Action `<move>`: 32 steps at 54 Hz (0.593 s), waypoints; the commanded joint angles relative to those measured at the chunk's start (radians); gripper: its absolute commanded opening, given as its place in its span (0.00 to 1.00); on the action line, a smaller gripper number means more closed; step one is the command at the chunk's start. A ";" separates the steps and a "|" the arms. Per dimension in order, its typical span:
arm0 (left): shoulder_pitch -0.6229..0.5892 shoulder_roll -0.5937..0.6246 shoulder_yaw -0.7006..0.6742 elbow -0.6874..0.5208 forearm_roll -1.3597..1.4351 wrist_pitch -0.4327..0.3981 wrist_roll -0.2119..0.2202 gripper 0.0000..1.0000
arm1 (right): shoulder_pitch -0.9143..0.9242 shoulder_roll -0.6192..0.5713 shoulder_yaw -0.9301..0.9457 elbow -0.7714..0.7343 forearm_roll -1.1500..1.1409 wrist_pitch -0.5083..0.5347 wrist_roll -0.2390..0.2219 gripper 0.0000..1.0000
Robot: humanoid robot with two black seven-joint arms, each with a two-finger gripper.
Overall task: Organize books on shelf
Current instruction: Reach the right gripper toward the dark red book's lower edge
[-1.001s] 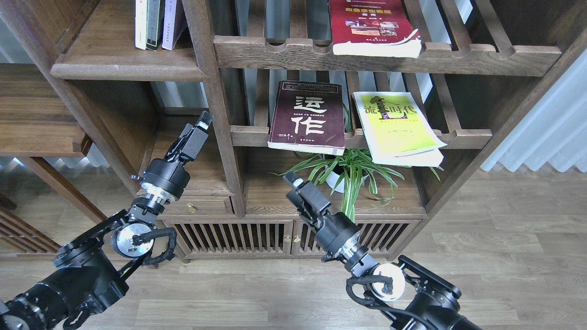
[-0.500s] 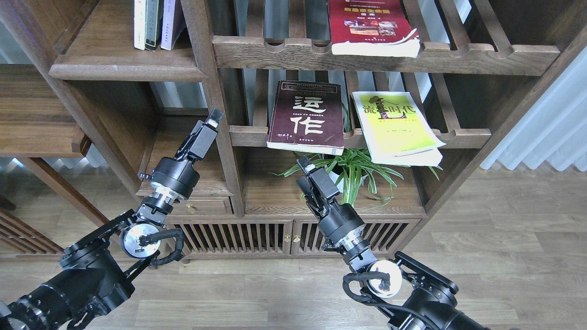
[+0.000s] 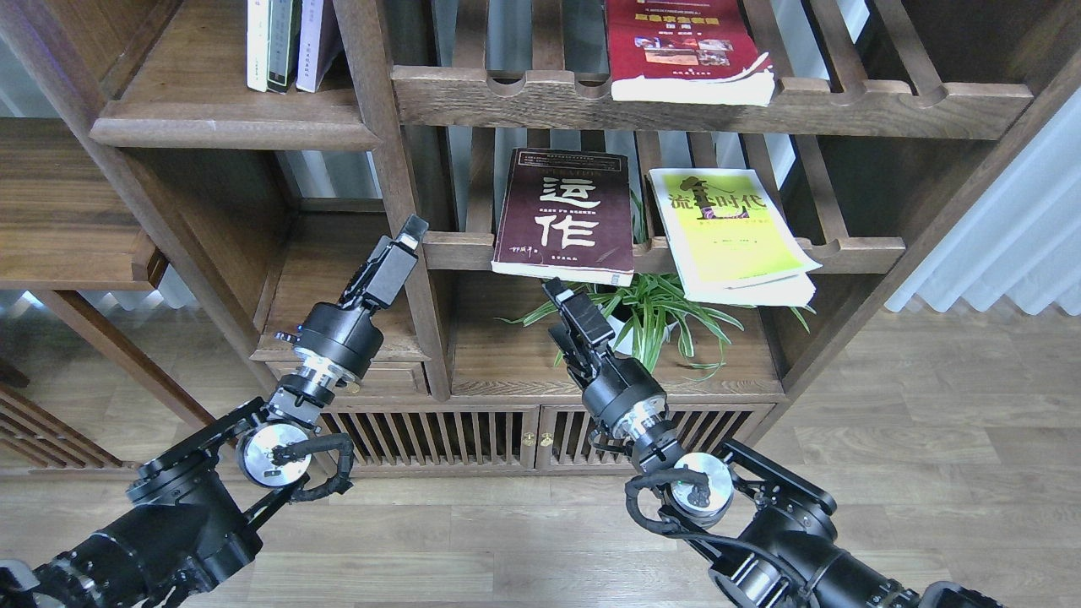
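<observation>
Right gripper (image 3: 561, 297) just below the maroon book (image 3: 566, 215) – left gripper (image 3: 410, 233) beside it – finger gaps perhaps closed, unclear.

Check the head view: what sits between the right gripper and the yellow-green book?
In the head view, the spider plant's leaves and white pot lie between the right gripper and the yellow-green book, below the book's overhanging edge.

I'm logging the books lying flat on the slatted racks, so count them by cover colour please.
Maroon book: 1
Yellow-green book: 1
Red book: 1
Total: 3
</observation>
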 commanded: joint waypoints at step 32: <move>0.001 0.000 -0.008 0.005 0.000 0.000 0.000 1.00 | 0.156 0.000 0.017 -0.100 0.160 -0.182 0.000 0.98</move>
